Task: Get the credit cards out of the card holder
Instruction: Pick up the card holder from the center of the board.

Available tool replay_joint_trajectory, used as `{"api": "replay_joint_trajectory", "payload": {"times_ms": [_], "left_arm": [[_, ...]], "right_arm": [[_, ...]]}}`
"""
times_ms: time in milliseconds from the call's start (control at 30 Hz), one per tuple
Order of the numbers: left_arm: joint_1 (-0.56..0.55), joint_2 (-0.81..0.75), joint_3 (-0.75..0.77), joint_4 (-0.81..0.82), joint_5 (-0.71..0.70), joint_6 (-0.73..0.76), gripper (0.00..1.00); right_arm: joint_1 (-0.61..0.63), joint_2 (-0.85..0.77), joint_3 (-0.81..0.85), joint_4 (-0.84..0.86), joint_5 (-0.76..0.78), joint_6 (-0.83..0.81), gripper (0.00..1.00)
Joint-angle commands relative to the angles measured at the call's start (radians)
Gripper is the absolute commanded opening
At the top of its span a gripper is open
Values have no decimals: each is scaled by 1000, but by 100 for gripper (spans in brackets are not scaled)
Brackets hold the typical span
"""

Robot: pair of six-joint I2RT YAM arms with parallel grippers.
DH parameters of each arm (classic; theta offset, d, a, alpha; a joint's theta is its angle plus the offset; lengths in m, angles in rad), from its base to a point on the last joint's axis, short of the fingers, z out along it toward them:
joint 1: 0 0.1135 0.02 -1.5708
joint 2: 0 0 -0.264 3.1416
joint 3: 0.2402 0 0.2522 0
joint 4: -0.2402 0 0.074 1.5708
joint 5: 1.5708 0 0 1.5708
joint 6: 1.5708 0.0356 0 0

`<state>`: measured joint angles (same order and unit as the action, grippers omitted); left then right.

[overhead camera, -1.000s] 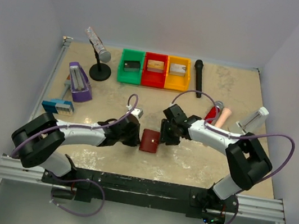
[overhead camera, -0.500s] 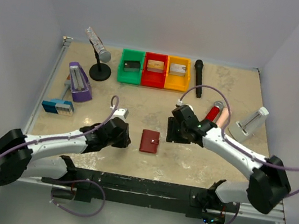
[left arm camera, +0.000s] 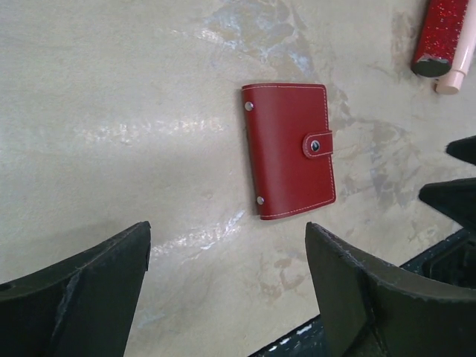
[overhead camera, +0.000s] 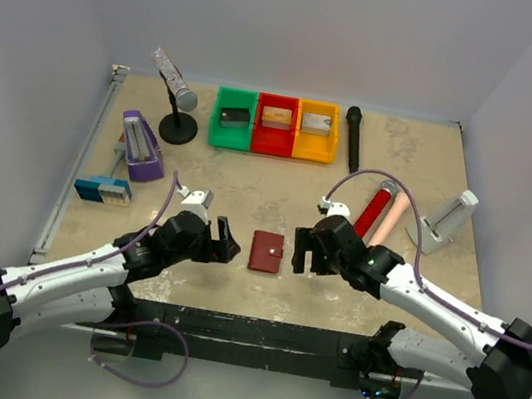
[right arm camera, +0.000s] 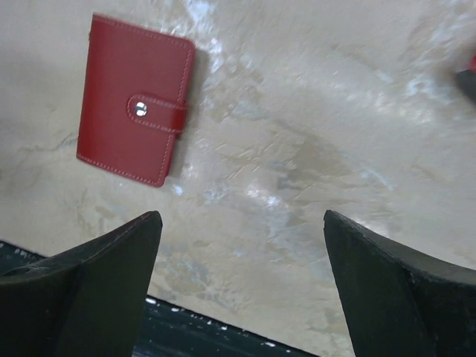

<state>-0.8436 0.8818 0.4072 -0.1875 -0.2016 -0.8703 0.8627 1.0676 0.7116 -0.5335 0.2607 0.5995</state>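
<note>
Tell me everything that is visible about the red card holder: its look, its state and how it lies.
The card holder is a flat, dark red, rectangular wallet that looks like leather, with light stitching along its edges, two small metal rivets on one long side and a short tab strap closed by a metal snap. It is shut and lies flat on the table, near its front edge. Only the table touches it; its inside is hidden.

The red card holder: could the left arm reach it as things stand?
Probably yes. The card holder lies closed and flat on bare table just ahead of the left gripper, whose jaws stand open; nothing lies between them.
</note>
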Motion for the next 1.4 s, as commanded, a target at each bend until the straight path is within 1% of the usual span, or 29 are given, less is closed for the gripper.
{"api": "replay_joint_trajectory", "payload": {"times_ms": [0, 67, 100, 167, 267, 333, 367, 433, 600, 800, 900, 1000, 1067, 1233, 1267, 1367], "left_arm": [[5, 5, -28, 152, 111, -9, 86], [3, 34, -24, 171, 128, -7, 81], [5, 52, -15, 206, 133, -4, 79], [3, 97, 8, 210, 143, 1, 74], [5, 172, 39, 227, 153, 1, 68], [5, 213, 54, 241, 159, -7, 60], [6, 236, 59, 246, 160, -7, 55], [5, 270, 68, 259, 160, -9, 51], [6, 312, 84, 278, 153, -10, 49], [6, 350, 99, 280, 146, -9, 47], [5, 367, 101, 286, 143, -9, 46], [6, 385, 101, 290, 143, -10, 44], [5, 399, 97, 296, 143, -13, 43], [5, 414, 88, 301, 140, -16, 40], [5, 416, 85, 303, 140, -18, 39], [5, 416, 78, 309, 140, -18, 38]], "right_arm": [[-2, 38, -30, 208, -257, 66, 92], [-2, 57, -63, 286, -304, 98, 89], [-5, 67, -78, 321, -317, 118, 88], [-13, 101, -89, 368, -348, 147, 84], [-17, 158, -95, 403, -364, 186, 80], [-30, 189, -103, 426, -377, 215, 74], [-36, 201, -107, 434, -380, 223, 72], [-47, 221, -115, 441, -386, 236, 68], [-83, 268, -124, 463, -413, 246, 63], [-116, 327, -155, 529, -463, 266, 55], [-119, 351, -164, 579, -479, 273, 53], [-125, 364, -173, 609, -491, 279, 51], [-126, 371, -173, 622, -502, 279, 48], [-126, 376, -181, 632, -505, 279, 45], [-128, 376, -182, 632, -505, 278, 43], [-128, 377, -189, 638, -508, 279, 40]]}}
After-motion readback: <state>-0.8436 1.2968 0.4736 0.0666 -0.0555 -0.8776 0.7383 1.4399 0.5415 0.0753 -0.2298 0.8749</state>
